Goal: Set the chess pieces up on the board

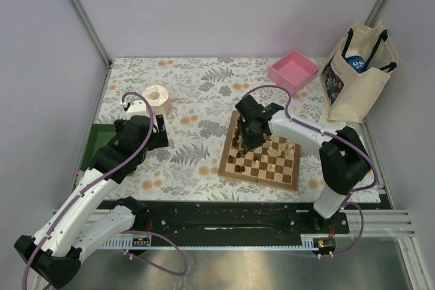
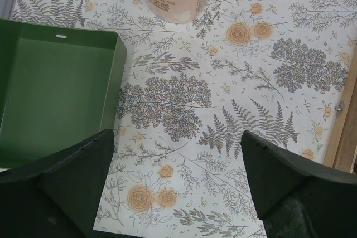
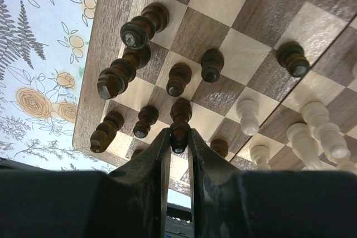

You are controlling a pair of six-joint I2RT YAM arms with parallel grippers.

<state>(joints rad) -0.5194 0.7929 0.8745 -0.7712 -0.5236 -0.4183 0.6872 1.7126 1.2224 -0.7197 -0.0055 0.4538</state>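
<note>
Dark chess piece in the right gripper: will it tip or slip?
The dark piece looks like rigid turned wood, probably light. Tall and narrow, likely tippy among neighbours. Its glossy surface may slip in the right gripper.

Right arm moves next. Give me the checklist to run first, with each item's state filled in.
1. Grip: right gripper shut on the dark piece, pinched from both sides: ok.
2. Neighbouring dark piece clear of the gripper: cannot tell, it stands very close.
3. Pale pieces out of the way: ok, off to one side.
4. The board lying flat: ok.
5. The left gripper open, empty, off the board: ok.
</note>
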